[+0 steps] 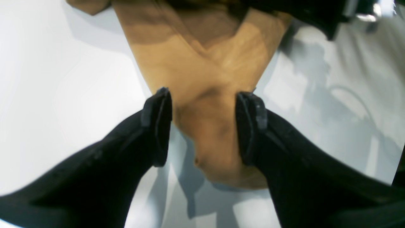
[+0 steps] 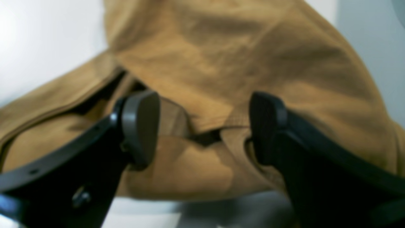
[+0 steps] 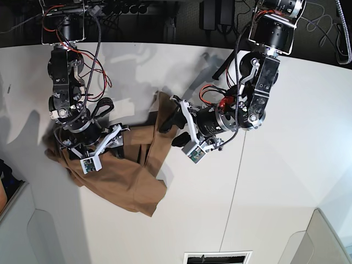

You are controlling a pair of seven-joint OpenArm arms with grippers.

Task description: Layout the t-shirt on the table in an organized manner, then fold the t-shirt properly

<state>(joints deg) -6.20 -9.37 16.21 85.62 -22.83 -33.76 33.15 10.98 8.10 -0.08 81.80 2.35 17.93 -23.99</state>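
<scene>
The t-shirt (image 3: pixel 124 170) is bunched on the table's (image 3: pixel 275 181) left half (right half bare). Both the left gripper (image 1: pixel 204 126) and right gripper (image 2: pixel 202 126) are spread wide around fabric edges.

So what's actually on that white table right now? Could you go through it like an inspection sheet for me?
Surface: white table, a thin dark seam running across it.
Job's things: tan t-shirt, bunched and creased, not yet laid flat, one strip pulled up toward the left arm.
Clutter: nothing seen.
Grippers: left gripper jaws apart with a fold of shirt between them; right gripper wide open just over the cloth, gripping nothing.
Cables: red and black wires looped along both arms.
Surroundings: dark equipment behind the far edge; grey panels at the near corners.
</scene>
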